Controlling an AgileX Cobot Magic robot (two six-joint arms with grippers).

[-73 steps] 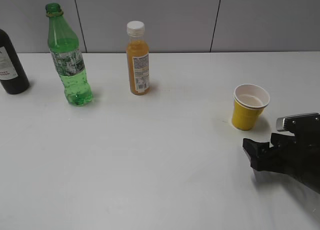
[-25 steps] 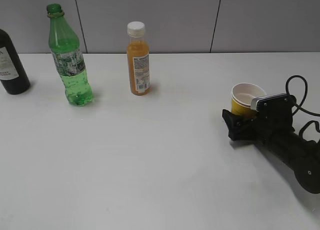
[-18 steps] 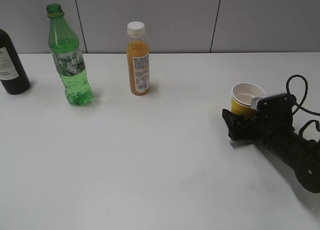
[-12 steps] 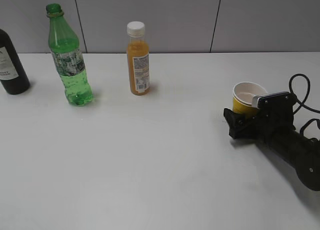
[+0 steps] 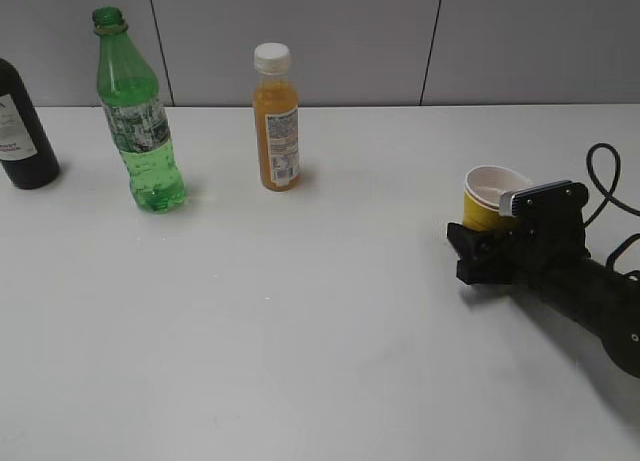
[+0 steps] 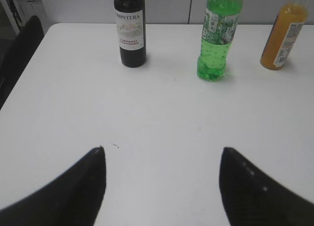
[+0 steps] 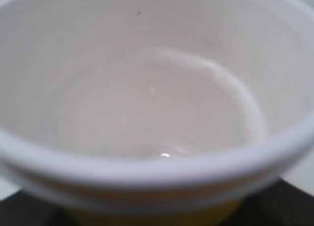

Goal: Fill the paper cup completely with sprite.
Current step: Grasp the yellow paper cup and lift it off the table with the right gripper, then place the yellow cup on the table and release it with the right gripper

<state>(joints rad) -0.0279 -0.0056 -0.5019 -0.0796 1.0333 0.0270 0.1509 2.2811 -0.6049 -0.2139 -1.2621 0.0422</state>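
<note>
The yellow paper cup (image 5: 481, 211) stands upright at the right of the white table (image 5: 320, 311). My right gripper (image 5: 474, 243) has its black fingers on either side of the cup's lower body and is shut on it. In the right wrist view the cup's white inside (image 7: 157, 103) fills the frame and looks empty. The green sprite bottle (image 5: 138, 121) stands capped at the far left, well away from the cup. It also shows in the left wrist view (image 6: 218, 35). My left gripper (image 6: 162, 155) is open and empty above bare table, well short of the bottles.
An orange juice bottle (image 5: 275, 121) with a white cap stands at the back centre. A dark glass bottle (image 5: 20, 131) stands at the far left edge, left of the sprite bottle. A grey wall runs behind the table.
My right gripper came in from the lower right and closed round the paper cup. In the last second it and the cup have only shifted slightly. The bottles have not moved.
</note>
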